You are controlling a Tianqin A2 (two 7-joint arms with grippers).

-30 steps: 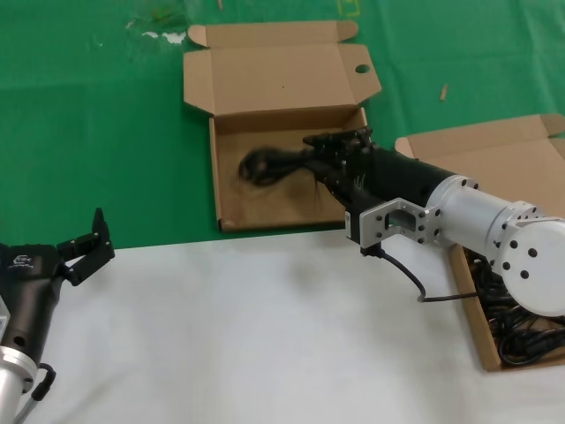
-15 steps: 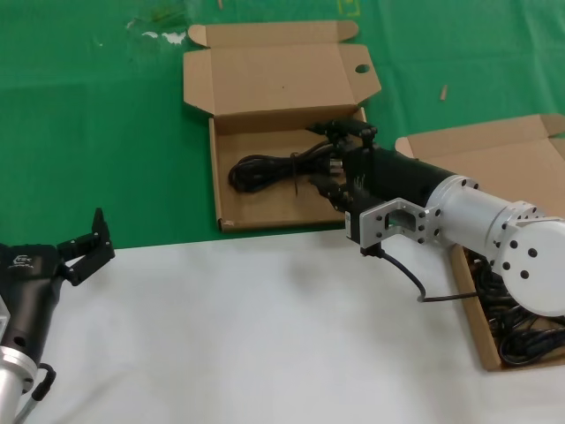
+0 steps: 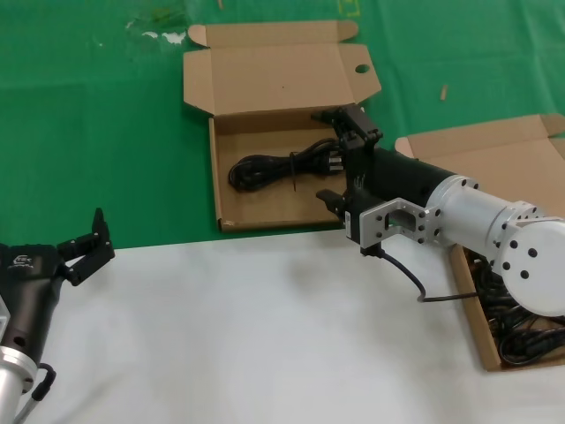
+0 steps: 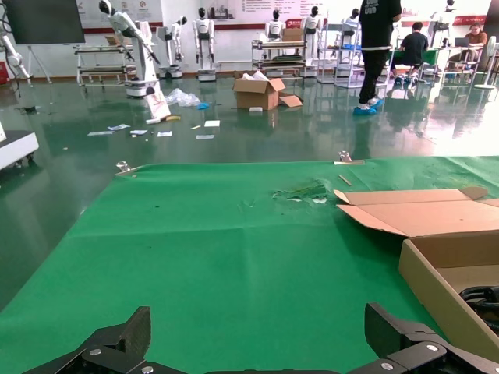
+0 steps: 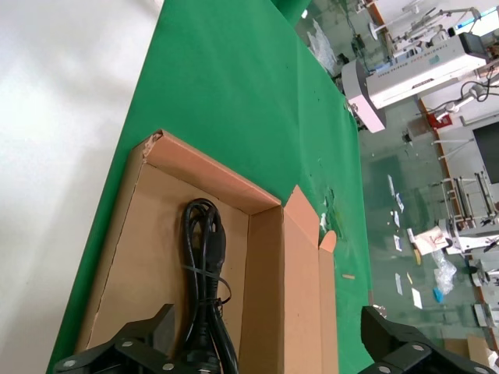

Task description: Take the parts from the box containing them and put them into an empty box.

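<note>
Right pincer [image 3: 340, 155] hung spread wide, empty; the black coiled power cord [image 3: 282, 168] lay inside the holed brown cardboard carton [image 3: 231, 212]. Light, floppy; best gripped at its middle tie. Left pincer [image 3: 84, 243] sat parked, also spread.

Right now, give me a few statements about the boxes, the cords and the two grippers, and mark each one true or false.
1. One coiled power cord lies in the box with the round hole. True.
2. The right gripper is shut on that cord. False: its jaws are open and the cord lies free.
3. The plain-lidded box holds no cords. False: cords lie in it.
4. The left gripper is open, away from both boxes. True.
</note>
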